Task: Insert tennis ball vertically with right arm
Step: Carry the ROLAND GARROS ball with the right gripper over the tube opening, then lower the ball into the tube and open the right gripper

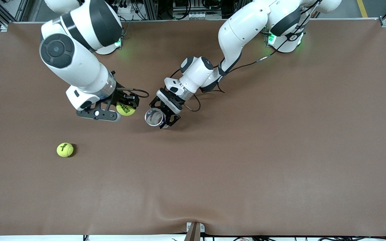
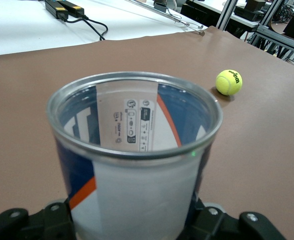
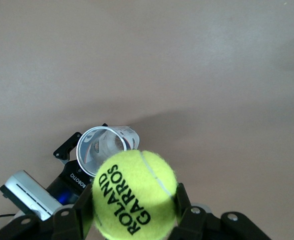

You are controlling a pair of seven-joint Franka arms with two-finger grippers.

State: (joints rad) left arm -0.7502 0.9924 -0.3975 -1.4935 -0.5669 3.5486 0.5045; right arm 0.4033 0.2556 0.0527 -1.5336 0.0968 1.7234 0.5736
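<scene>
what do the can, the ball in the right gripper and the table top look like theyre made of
Can: looks like clear plastic under a printed blue, white and orange label, with a shiny, likely metal rim. It stands between the left gripper's fingers.
Held tennis ball: fuzzy yellow felt with black lettering, gripped in the right gripper.
Table top: matte brown covering, perhaps a soft mat; it ripples at the camera-side edge.

A yellow tennis ball (image 3: 135,199) sat clamped between the right gripper (image 3: 135,212) fingers. Below it, the left gripper (image 3: 82,172) apparently held an open can (image 3: 103,148) over the brown table (image 3: 187,65).
</scene>
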